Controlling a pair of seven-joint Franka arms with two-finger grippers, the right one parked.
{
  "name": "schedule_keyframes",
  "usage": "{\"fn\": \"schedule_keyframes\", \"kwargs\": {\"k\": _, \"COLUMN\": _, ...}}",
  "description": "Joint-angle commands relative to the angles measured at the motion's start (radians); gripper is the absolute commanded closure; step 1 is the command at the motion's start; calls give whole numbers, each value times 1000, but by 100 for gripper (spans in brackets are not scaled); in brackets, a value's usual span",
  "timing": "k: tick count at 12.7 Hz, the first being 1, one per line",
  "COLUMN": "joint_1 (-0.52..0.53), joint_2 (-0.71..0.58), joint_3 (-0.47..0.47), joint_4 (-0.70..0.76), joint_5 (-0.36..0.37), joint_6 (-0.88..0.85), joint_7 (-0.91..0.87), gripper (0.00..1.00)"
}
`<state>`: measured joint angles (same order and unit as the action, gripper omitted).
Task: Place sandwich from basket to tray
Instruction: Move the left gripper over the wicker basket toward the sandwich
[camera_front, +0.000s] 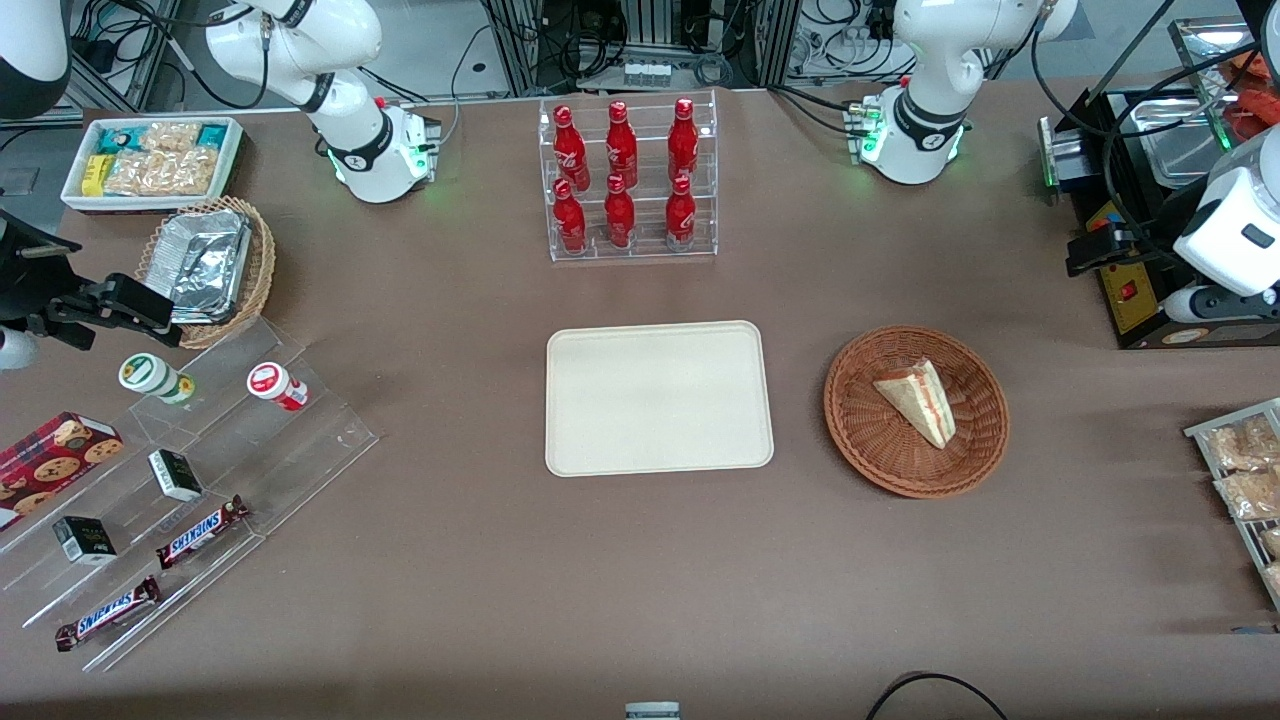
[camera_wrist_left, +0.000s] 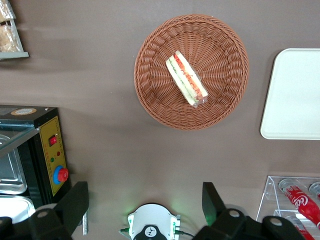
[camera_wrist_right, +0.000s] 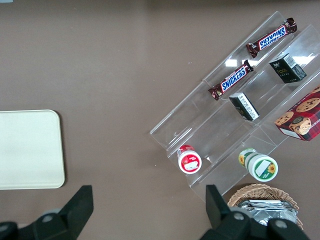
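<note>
I am holding the gripper (camera_wrist_left: 145, 202) high above the table, fingers spread wide, gripping nothing; sandwich (camera_front: 920, 401) is lying in basket (camera_front: 862, 428), tray (camera_front: 658, 398) beside it.

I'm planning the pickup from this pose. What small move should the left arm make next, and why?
Probably lower the gripper toward the sandwich. Its fingers are open and hang high above the table, nothing between them, while the sandwich lies in the basket and the tray beside it is bare.
</note>
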<state>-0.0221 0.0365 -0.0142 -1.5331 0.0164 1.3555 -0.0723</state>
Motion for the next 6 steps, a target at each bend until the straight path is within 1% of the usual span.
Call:
{"fn": "schedule_keyframes", "kwargs": {"k": 1, "joint_1": -2, "joint_2": 5, "joint_3": 2, "joint_4": 13, "joint_5": -4, "joint_6": 1, "joint_7": 31, "gripper": 0}}
{"fn": "schedule_keyframes", "kwargs": {"k": 3, "joint_1": -9, "joint_2": 11, "joint_3": -3, "joint_4": -10, "joint_5": -3, "joint_6": 2, "joint_7": 29, "gripper": 0}}
{"fn": "schedule_keyframes", "kwargs": {"k": 4, "joint_1": -21, "joint_2": 34, "joint_3": -10, "joint_4": -21, "joint_5": 0, "joint_6": 1, "joint_7": 31, "gripper": 0}}
{"fn": "schedule_keyframes", "kwargs": {"k": 6, "joint_1": -25, "joint_2": 42, "joint_3": -13, "joint_4": -88, "joint_5": 1, "joint_6": 40, "joint_7": 26, "gripper": 0}}
